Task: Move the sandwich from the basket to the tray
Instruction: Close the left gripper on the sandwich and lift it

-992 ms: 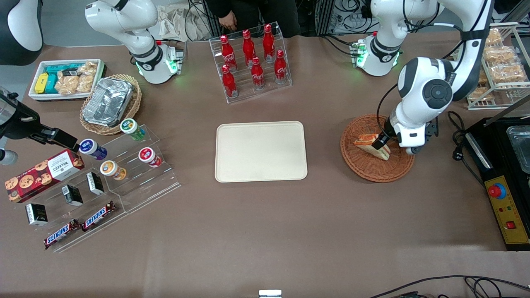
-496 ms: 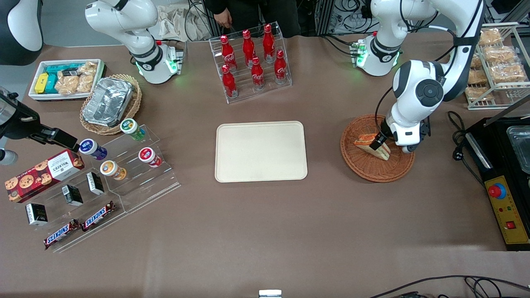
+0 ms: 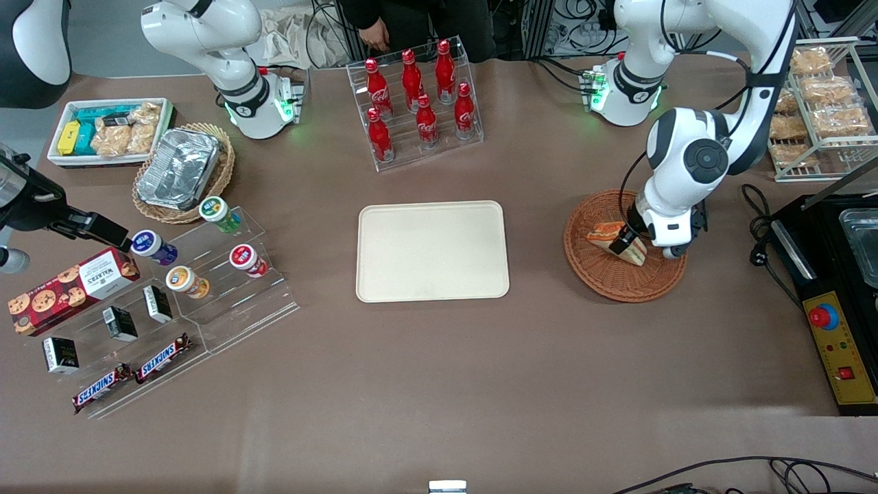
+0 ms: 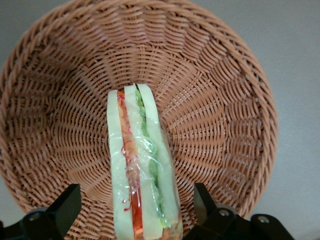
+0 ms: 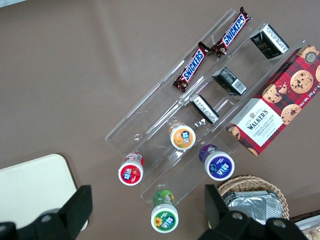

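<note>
Claw (image 4: 135, 210) released, fingers astride sandwich (image 4: 142, 170) (wrapped) in basket (image 4: 220, 120).

I read "SNICKERS" on the two chocolate bars (image 5: 212, 50) lying on the clear stepped stand (image 5: 165, 107). The red tartan biscuit box (image 5: 274, 114) says "WALKERS". The red bottles (image 3: 418, 96) in the clear rack carry Coca-Cola script. Lettering on the jar lids is too small to read.

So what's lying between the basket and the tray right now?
Only bare brown tabletop, in the front view, between basket and tray; the gripper straddles the sandwich.
</note>
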